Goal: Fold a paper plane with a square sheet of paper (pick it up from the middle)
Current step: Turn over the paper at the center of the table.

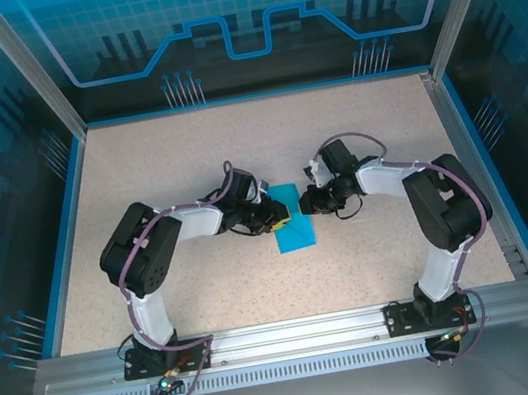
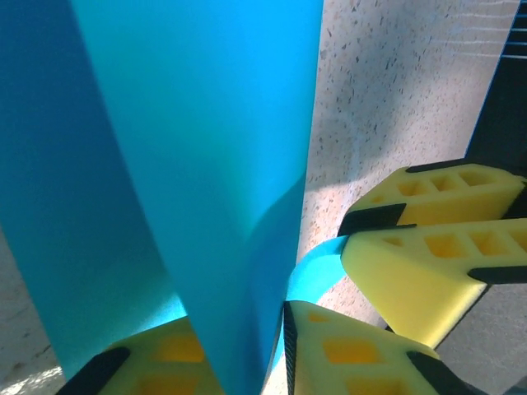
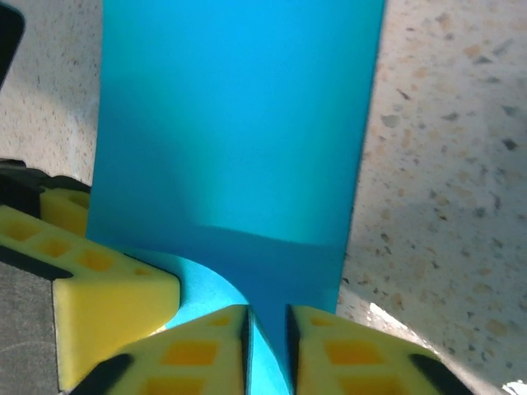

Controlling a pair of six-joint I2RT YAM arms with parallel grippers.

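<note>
the folded blue sheet (image 1: 297, 235) lies in the middle of the table (image 1: 187, 160), curling up between both arms. the left gripper (image 1: 276, 218) stands narrow around a raised fold, and the right gripper (image 1: 308, 202) shows a slim gap with paper in it. i cannot tell if either pinches. this looks like a lengthwise crease; next, press it flat.

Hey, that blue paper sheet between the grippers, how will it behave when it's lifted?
Probably floppy: the sheet curls upward beside the right gripper's fingers. It is likely very light, and apt to crease wherever it is pinched.
</note>
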